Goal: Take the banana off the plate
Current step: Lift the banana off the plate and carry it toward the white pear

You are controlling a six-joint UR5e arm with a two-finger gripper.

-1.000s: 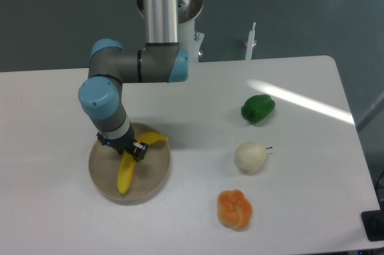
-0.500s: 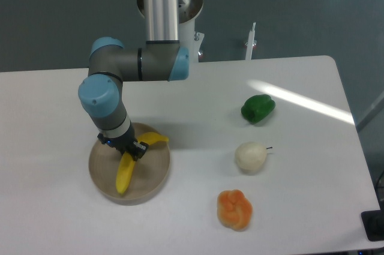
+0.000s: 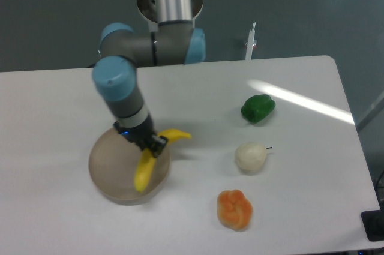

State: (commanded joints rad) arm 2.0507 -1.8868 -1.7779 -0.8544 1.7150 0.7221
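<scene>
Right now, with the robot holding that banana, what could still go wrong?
The gripper pinches the banana near its bend, with a long end hanging down, so it might swivel or slip out. That low end looks close to the plate and could catch its rim on a sideways move. A fall might land it on the table.

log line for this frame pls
phase: lift | gripper: shut on banana | banana: raised, over right part of plate | bystanders: green pepper, white fruit, orange fruit on table
</scene>
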